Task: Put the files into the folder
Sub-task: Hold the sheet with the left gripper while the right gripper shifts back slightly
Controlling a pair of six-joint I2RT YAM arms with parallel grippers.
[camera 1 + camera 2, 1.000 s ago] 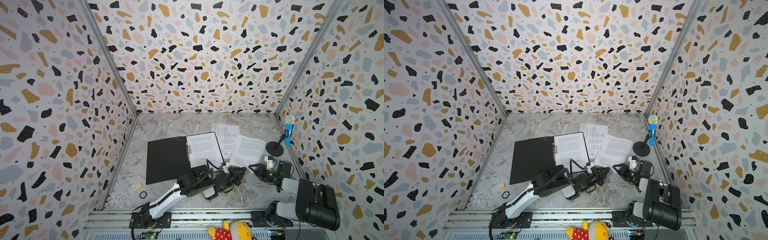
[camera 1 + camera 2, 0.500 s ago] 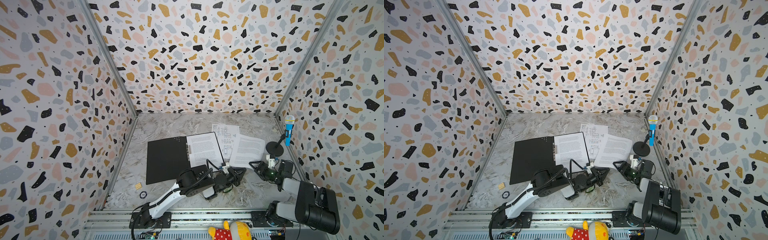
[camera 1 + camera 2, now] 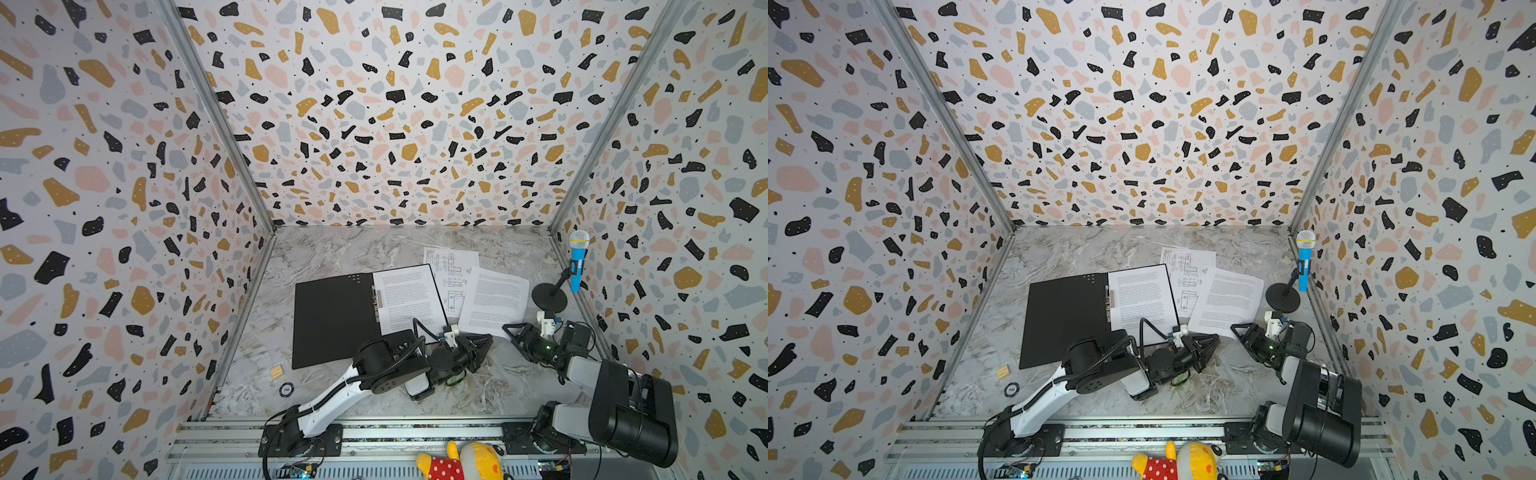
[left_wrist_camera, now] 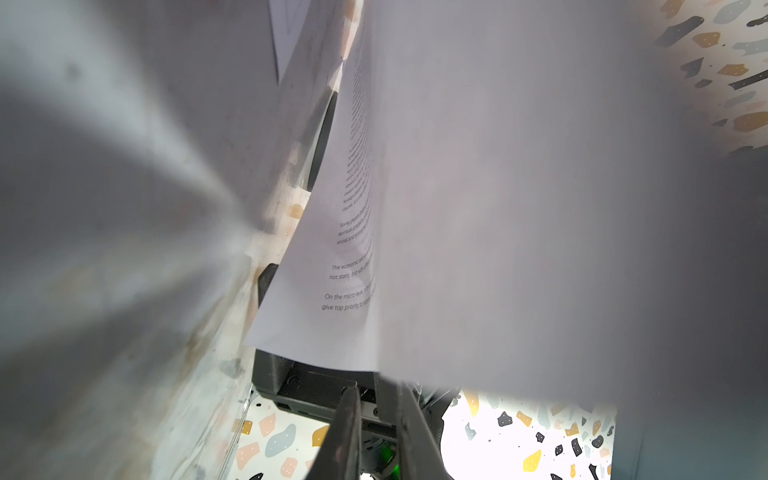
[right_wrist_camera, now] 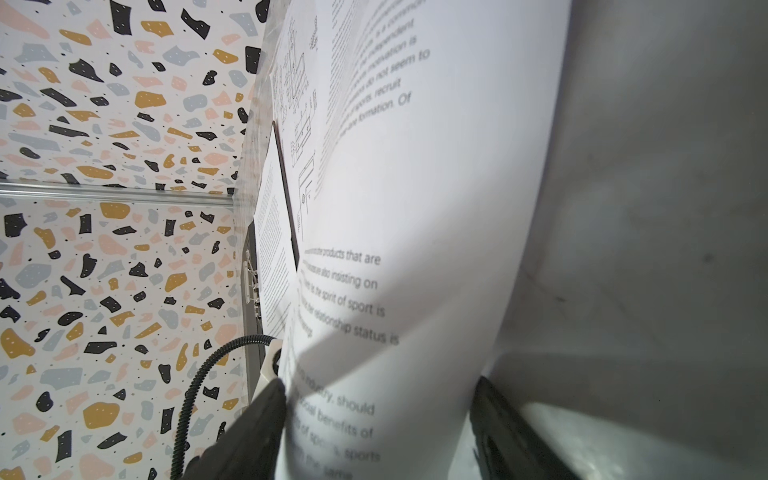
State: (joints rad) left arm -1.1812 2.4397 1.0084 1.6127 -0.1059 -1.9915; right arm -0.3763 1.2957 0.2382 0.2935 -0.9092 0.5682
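The folder (image 3: 332,320) (image 3: 1065,320) lies open at mid-table, black inside up. One printed file (image 3: 409,301) rests on its right half. A file with line drawings (image 3: 451,266) lies behind it on the table. Another text file (image 3: 494,301) (image 5: 415,208) (image 4: 498,208) lies to the right, its near edge lifted. My left gripper (image 3: 484,340) (image 4: 376,388) sits at that sheet's near corner, jaws a little apart, the paper's edge just past the tips. My right gripper (image 3: 509,330) (image 5: 378,386) is open wide, with the curled sheet between its fingers.
A blue toy microphone (image 3: 577,262) on a black stand (image 3: 548,297) stands by the right wall, just behind the right gripper. A small wooden block (image 3: 276,371) and a round token (image 3: 286,389) lie near the left front. A plush toy (image 3: 461,465) sits on the front rail.
My left gripper's jaws, shut a second ago, now stand slightly apart. Both arms have hardly shifted, and the right text sheet's near edge stays between the two grippers.
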